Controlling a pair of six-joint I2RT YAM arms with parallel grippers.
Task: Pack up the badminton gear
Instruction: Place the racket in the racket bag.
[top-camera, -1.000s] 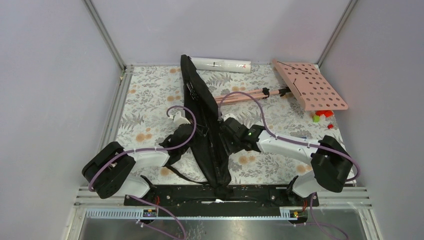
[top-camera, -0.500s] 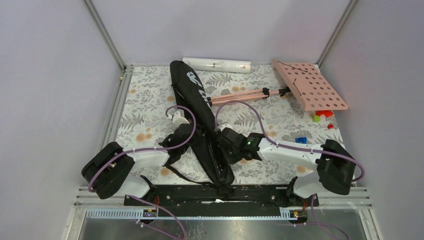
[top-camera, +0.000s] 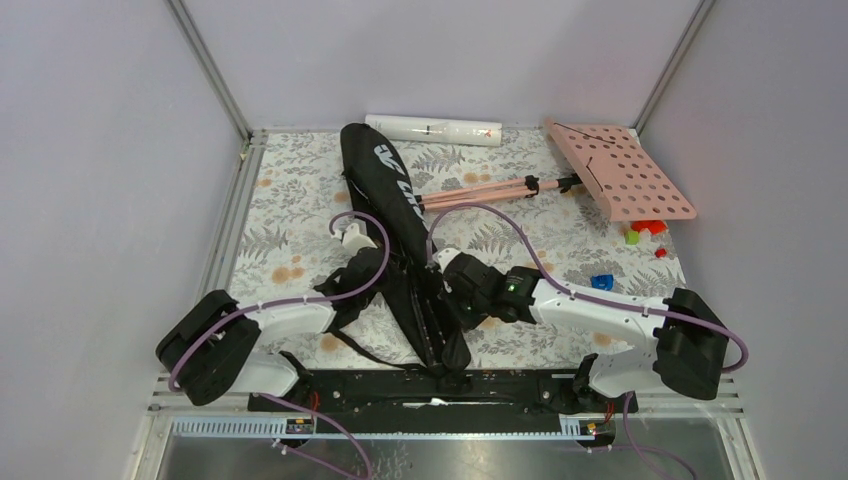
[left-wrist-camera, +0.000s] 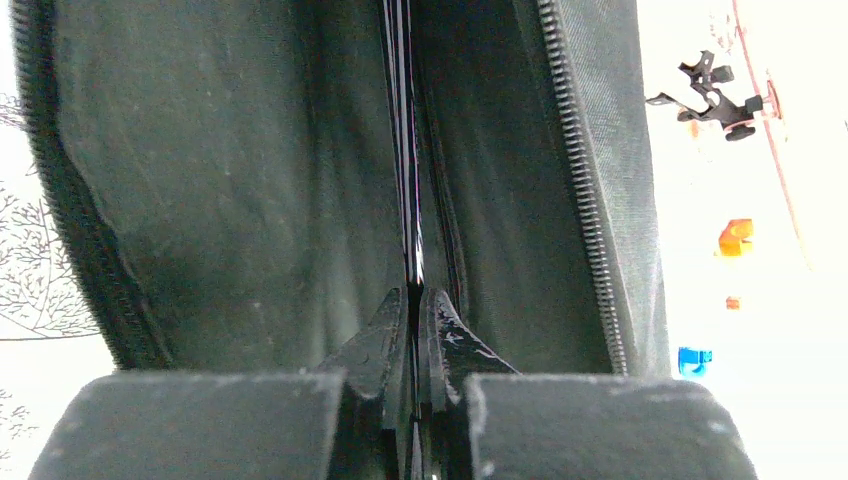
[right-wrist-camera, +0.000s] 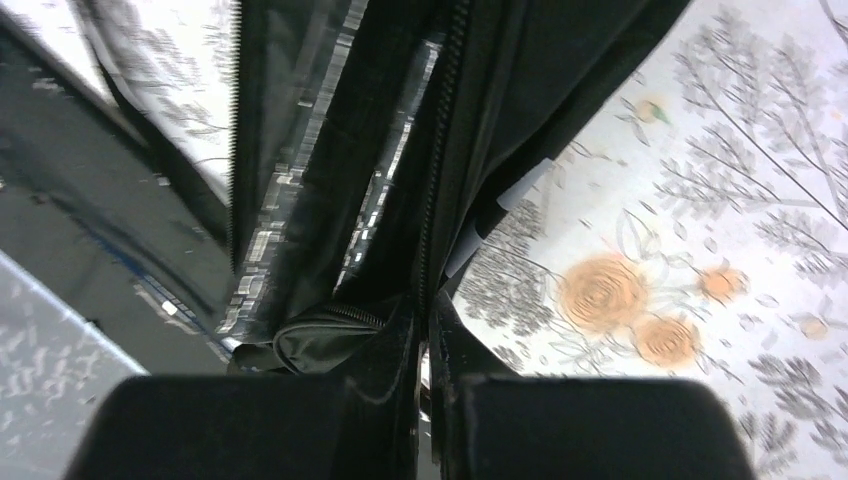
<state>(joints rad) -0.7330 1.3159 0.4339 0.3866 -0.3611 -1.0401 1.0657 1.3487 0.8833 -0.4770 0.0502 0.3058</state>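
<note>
Top external: bag (top-camera: 385, 190) tipped from on-edge to near flat; left gripper (left-wrist-camera: 415, 300) clamps prob. racket (left-wrist-camera: 403, 150) just ahead, inside it; right gripper (right-wrist-camera: 425, 310) pinches zip edge. I'd zip next.

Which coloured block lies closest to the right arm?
The blue block, alone just beyond the right arm; the green block and red blocks sit farther back by the pink stand.

Bag (right-wrist-camera: 520, 70) motion-blurred (right wrist view), its contents hidden overhead — whatever the left fingers (left-wrist-camera: 378, 338) pinch, unclear.
</note>
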